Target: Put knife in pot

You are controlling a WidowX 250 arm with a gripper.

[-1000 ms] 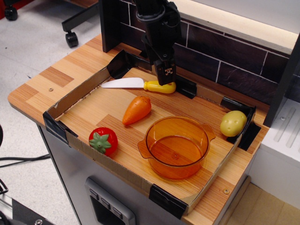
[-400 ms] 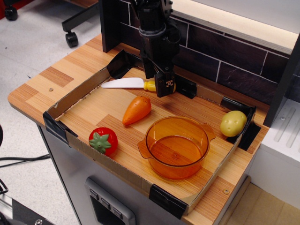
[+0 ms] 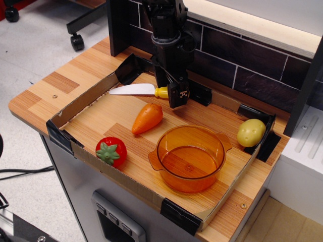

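The knife lies flat at the back of the tray, its white blade [image 3: 133, 89] pointing left. Only the left end of its yellow handle [image 3: 161, 92] shows. My black gripper [image 3: 177, 97] has come straight down over the rest of the handle and hides it. The near finger [image 3: 178, 95] blocks the view of the jaws, so I cannot tell whether they are open or shut on the handle. The orange translucent pot [image 3: 190, 157] stands empty at the tray's front right, well apart from the gripper.
An orange carrot [image 3: 147, 118] lies between knife and pot. A red strawberry [image 3: 111, 151] sits front left and a yellow potato [image 3: 251, 132] at the right corner. Low cardboard walls [image 3: 81, 103] ring the tray. A dark brick wall [image 3: 242, 60] stands behind.
My gripper has dropped lower and slightly forward onto the knife's handle, now covering most of it. The knife and the other toys have not moved.
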